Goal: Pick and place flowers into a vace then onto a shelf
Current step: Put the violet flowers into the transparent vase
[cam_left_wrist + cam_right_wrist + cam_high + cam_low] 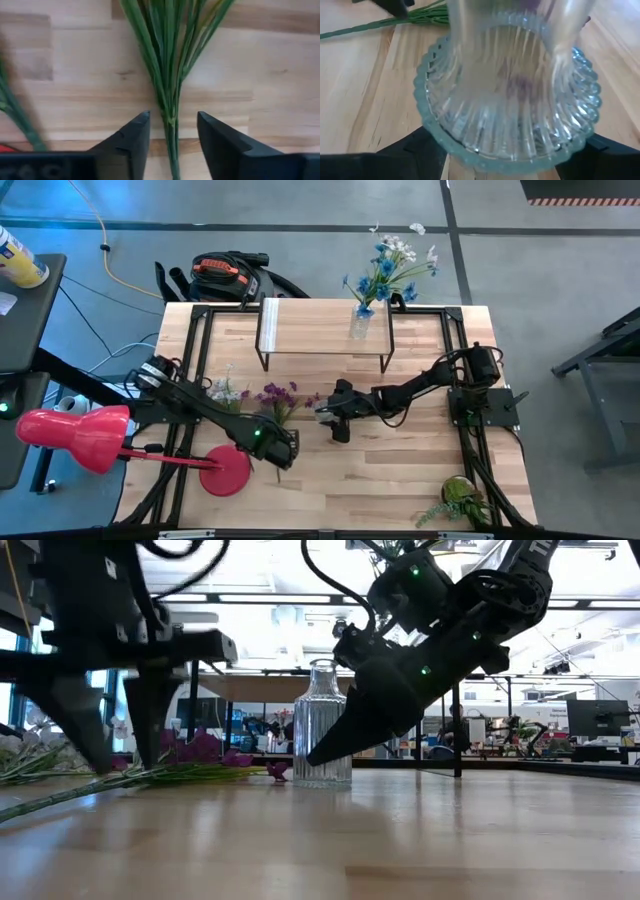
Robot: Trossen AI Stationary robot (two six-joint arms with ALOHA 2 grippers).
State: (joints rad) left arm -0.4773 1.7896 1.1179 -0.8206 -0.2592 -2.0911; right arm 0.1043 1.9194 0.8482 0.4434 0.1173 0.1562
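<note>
My left gripper [172,135] is open and points down near the table's near-left part. Its fingers stand on either side of the bare green stem end [171,125] of the purple flowers [278,394], which lie flat on the table. Pale flowers [226,391] lie farther left. My right gripper [333,418] is open at the table's middle, one finger on each side of an upright ribbed glass vase [322,725] that stands on its base. The shelf [325,328] stands at the far edge. On it is another vase [359,323] with blue and white flowers [390,265]. My right gripper comes at the vase's lower body [510,125] slanting down from the table's right side, one finger [415,147] on each side of it. I cannot tell whether the fingers touch the glass. The vase stands upright on the table.
A red lamp [85,437] with a round red base [228,471] sits at the near-left, close to my left arm. A potted green plant [461,498] stands at the near-right corner. Black frame rails [455,350] run along both sides. Bare wood [380,475] lies toward the near edge.
</note>
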